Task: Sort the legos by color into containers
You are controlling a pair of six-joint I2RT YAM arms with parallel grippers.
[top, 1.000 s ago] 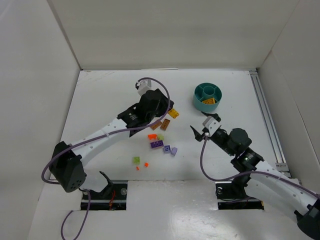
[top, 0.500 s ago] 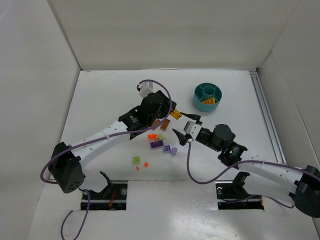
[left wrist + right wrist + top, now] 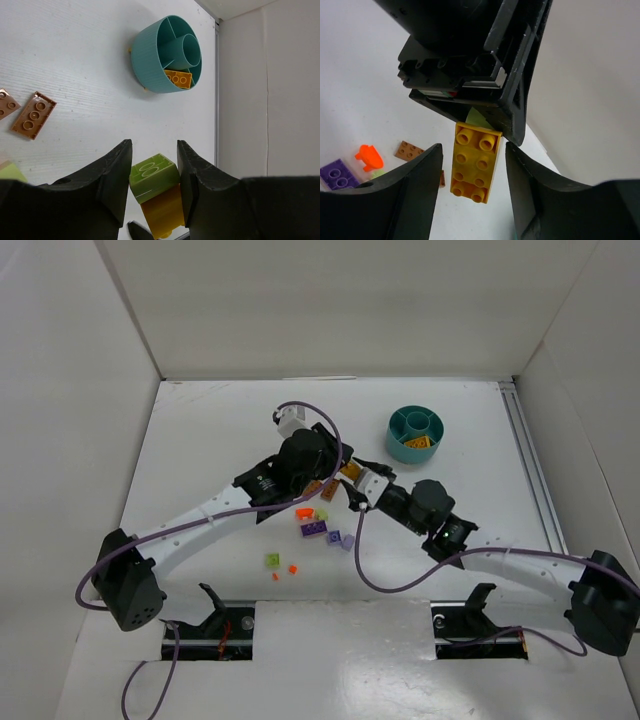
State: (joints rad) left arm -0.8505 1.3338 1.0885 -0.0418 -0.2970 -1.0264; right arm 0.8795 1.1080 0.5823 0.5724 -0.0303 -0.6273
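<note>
Your left gripper (image 3: 154,149) is clamped on the green brick (image 3: 154,176), with a yellow brick (image 3: 474,162) stuck to it, both near the teal dish (image 3: 400,448), off its left. Your right gripper (image 3: 474,150) stands jaws apart astride the yellow brick — centre it, squeeze squarely, pull straight.

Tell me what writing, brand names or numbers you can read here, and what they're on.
Nothing is readable in any view.
A coloured strip under the left gripper: too blurred to read.
Studs of the light green brick and yellow-orange brick: no lettering legible.
</note>
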